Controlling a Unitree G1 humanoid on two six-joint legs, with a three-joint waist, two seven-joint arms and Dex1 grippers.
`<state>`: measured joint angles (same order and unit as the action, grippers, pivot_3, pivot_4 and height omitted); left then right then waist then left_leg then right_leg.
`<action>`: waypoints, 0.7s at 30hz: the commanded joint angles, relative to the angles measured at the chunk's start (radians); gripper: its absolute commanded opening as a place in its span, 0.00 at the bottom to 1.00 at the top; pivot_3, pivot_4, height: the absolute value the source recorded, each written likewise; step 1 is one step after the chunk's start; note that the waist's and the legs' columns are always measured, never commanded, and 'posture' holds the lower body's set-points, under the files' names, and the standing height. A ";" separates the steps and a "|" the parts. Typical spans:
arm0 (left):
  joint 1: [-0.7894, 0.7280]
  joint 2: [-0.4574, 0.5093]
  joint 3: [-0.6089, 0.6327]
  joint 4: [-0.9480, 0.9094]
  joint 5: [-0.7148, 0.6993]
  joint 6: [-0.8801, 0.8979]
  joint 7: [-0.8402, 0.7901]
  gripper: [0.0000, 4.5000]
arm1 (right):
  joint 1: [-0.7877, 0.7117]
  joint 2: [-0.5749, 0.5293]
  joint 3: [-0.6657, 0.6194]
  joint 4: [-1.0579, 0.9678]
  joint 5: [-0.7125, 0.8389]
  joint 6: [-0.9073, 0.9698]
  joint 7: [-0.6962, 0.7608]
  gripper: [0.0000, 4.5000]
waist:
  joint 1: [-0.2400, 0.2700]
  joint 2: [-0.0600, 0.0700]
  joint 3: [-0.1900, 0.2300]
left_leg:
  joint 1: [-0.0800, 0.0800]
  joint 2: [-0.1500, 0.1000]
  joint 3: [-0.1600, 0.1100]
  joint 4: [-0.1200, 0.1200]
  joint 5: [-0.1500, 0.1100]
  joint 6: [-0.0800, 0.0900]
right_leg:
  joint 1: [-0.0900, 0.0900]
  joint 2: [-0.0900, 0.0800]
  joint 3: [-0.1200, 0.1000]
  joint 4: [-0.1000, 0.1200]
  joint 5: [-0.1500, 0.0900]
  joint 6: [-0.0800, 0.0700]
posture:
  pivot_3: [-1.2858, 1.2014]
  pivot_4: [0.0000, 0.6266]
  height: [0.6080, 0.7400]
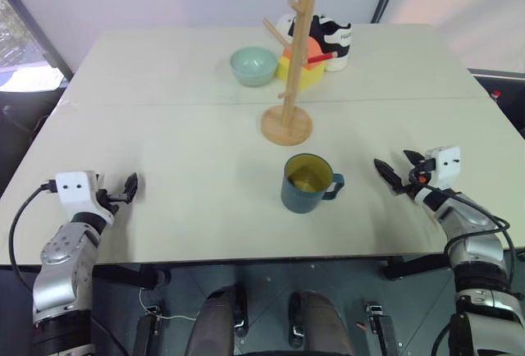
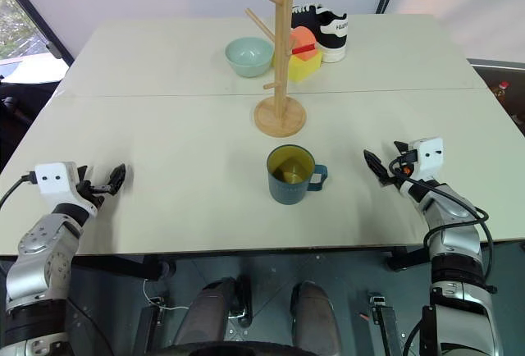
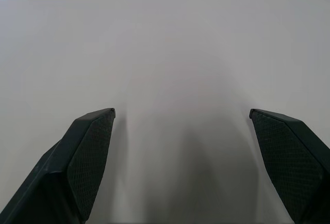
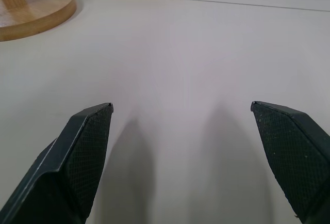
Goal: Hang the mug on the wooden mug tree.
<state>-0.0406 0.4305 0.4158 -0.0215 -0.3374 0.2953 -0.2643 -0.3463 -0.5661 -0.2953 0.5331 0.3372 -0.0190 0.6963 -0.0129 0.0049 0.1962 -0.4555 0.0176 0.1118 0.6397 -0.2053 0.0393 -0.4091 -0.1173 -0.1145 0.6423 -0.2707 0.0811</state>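
Spreading across most of the head view, the pale table (image 1: 164, 110) carries everything, with a seam running side to side just behind the middle. Rising near the centre, at about twelve o'clock from the mug, the wooden mug tree (image 1: 297, 61) stands upright on its round disc base, its pegs bare. Behind it, toward one o'clock, a black and white shoe (image 1: 332, 40) lies against a yellow block (image 1: 297, 69) topped with orange and red. At eleven o'clock from the tree's base sits a mint-green bowl (image 1: 253, 66), apart from the pole.

Near the table's front edge, the mug (image 1: 307, 184) stands upright just in front of the tree's base without touching it, its handle pointing to three o'clock.

At the mug's three o'clock, well apart, the right gripper (image 1: 398, 171) hovers over the table with its fingers spread wide and nothing between them. At the mug's nine o'clock, farther off, the left gripper (image 1: 129, 189) likewise has its fingers parted and empty.
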 commanded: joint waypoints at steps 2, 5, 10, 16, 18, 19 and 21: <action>-0.001 0.007 0.022 -0.047 -0.009 0.002 0.008 1.00 | 0.000 -0.015 -0.030 -0.047 0.014 -0.008 -0.005 0.99 | 0.000 0.000 0.000 | 0.000 0.000 0.000 -0.001 0.000 0.000 | 0.000 0.000 0.000 -0.001 0.000 0.000 | 0.52 0.24 0.96; -0.010 0.006 0.013 -0.047 -0.021 0.008 -0.003 1.00 | 0.006 -0.019 -0.035 -0.064 0.019 -0.003 -0.006 0.99 | 0.001 0.000 0.000 | 0.000 -0.001 0.000 -0.003 0.000 0.000 | 0.000 0.000 0.000 -0.003 0.000 0.001 | 0.52 0.24 0.96; -0.013 0.004 -0.022 -0.074 -0.045 0.019 -0.058 1.00 | 0.039 -0.023 -0.051 -0.127 0.030 0.011 -0.008 0.99 | 0.003 0.000 0.000 | 0.000 -0.001 0.001 -0.007 0.000 0.000 | 0.003 0.000 -0.001 -0.005 0.001 0.001 | 0.52 0.24 0.96; -0.009 0.031 -0.123 -0.118 -0.058 -0.031 -0.239 1.00 | 0.219 -0.023 -0.087 -0.403 0.117 0.076 0.047 0.99 | 0.005 0.000 0.000 | 0.000 -0.001 0.001 -0.008 0.001 -0.001 | 0.004 0.001 -0.001 -0.006 0.001 0.001 | 0.52 0.24 0.96; 0.001 0.060 -0.173 -0.123 -0.045 -0.048 -0.319 1.00 | 0.294 -0.021 -0.095 -0.510 0.155 0.108 0.067 0.99 | 0.006 0.000 0.000 | 0.000 -0.001 0.001 -0.008 0.001 -0.001 | 0.004 0.001 -0.001 -0.006 0.001 0.001 | 0.52 0.24 0.96; 0.007 0.074 -0.198 -0.129 -0.045 -0.059 -0.364 1.00 | 0.337 -0.019 -0.093 -0.571 0.175 0.130 0.076 0.99 | 0.005 0.000 0.000 | 0.000 -0.001 0.001 -0.008 0.001 -0.001 | 0.004 0.001 -0.001 -0.006 0.001 0.001 | 0.52 0.24 0.96; 0.020 0.099 -0.241 -0.157 -0.064 -0.082 -0.458 1.00 | 0.426 -0.018 -0.069 -0.681 0.181 0.154 0.095 0.99 | 0.004 0.000 0.000 | 0.000 -0.001 0.001 -0.009 0.001 -0.001 | 0.004 0.001 -0.001 -0.007 0.001 0.001 | 0.52 0.24 0.96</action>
<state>-0.0290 0.5106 0.1950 -0.1238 -0.3846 0.2486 -0.6515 0.0543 -0.5702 -0.3633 -0.0492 0.4892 0.1231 0.7716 -0.0088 0.0052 0.1958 -0.4553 0.0165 0.1128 0.6307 -0.2047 0.0387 -0.4053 -0.1163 -0.1155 0.6349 -0.2701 0.0822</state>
